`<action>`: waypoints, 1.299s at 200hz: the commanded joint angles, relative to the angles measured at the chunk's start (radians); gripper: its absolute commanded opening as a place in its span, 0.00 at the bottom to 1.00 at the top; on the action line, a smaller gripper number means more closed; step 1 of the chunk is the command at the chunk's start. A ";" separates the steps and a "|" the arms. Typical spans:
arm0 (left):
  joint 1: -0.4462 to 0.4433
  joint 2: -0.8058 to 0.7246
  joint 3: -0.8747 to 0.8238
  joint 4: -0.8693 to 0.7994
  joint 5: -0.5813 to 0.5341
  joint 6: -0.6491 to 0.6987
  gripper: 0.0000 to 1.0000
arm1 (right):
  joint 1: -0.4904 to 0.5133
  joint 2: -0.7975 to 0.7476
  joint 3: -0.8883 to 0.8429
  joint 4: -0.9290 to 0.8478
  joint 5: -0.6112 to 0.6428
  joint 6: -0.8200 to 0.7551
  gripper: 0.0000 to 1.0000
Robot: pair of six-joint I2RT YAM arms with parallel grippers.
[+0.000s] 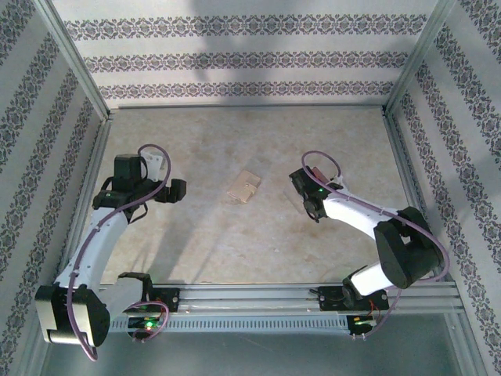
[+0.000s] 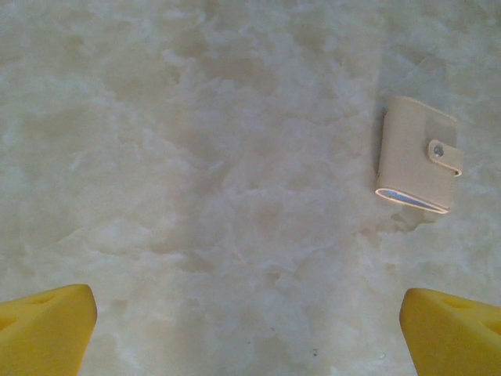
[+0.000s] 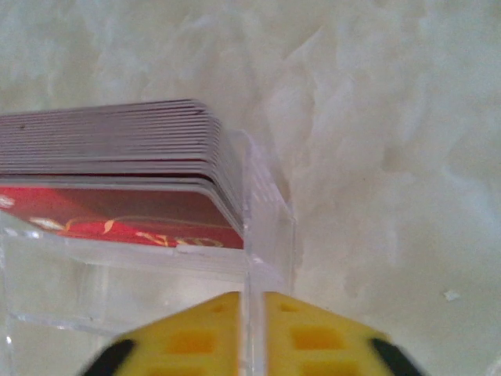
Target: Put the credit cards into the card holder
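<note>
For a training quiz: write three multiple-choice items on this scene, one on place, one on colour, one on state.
1. The card holder lies: A on the bare table; B in a pincer; C against the back wall.
2. The front credit card has a face that is: A blue; B red; C green.
3. The right pincer is: A wide open; B shut on the clear plastic piece; C shut on the card holder.
Key: 1A, it rests mid-table untouched; 2B, red shows in the right wrist view; 3B, a clear wall sits between its closed fingers.
</note>
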 commanded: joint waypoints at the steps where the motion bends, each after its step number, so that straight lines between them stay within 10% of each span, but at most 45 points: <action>1: -0.027 -0.010 0.112 -0.054 -0.016 0.001 0.99 | 0.032 -0.019 0.044 -0.022 0.066 -0.040 0.24; 87: -0.167 0.277 0.359 -0.091 0.087 -0.037 1.00 | 0.032 -0.413 -0.052 -0.210 0.099 -0.265 0.45; 158: -0.225 0.641 0.531 -0.122 0.247 -0.061 0.99 | -0.174 -0.620 -0.128 -0.166 -0.214 -0.768 0.98; 260: -0.259 1.047 0.799 -0.290 0.368 -0.062 0.78 | -0.339 -0.668 -0.163 -0.098 -0.663 -0.839 0.98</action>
